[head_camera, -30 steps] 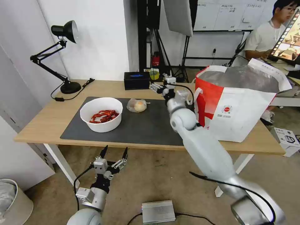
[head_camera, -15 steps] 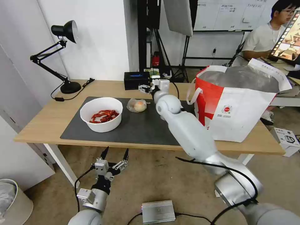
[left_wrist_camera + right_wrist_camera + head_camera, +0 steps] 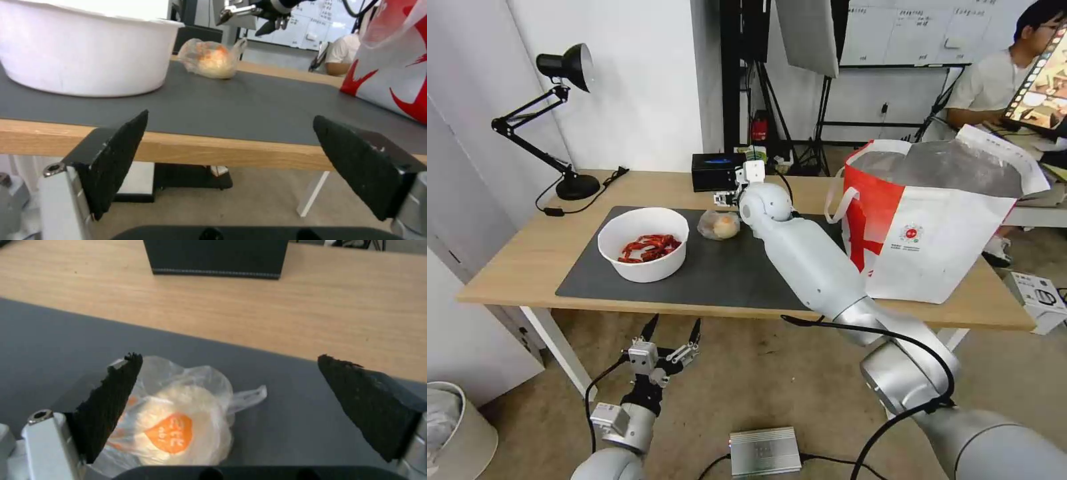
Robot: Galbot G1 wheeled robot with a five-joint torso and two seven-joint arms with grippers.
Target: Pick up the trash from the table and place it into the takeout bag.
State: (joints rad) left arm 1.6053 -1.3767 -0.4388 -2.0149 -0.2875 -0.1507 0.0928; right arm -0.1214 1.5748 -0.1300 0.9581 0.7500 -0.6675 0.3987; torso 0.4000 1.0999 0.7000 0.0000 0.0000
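Observation:
On the dark mat [image 3: 727, 273] of the table [image 3: 527, 260] stands the trash: a white bowl of red crayfish shells [image 3: 643, 243] and, to its right, a small clear bag of yellowish food [image 3: 719, 225]. My right gripper [image 3: 726, 197] hangs open just above and behind that small bag [image 3: 178, 420], its fingers [image 3: 111, 400] spread wide to both sides of it without touching; its own view shows the right gripper [image 3: 229, 357] over the mat. The takeout bag [image 3: 934, 220] stands open at the table's right. My left gripper [image 3: 675, 320] is open, low in front of the table's edge.
A black box [image 3: 718, 172] sits behind the mat, close behind my right gripper. A black desk lamp [image 3: 564, 120] stands at the table's back left. From the left wrist I see the bowl [image 3: 84, 50], the small bag [image 3: 211, 61] and the takeout bag [image 3: 391, 66].
My right arm has swung left, from beside the takeout bag to above the small clear bag, staying open. The left arm has barely moved.

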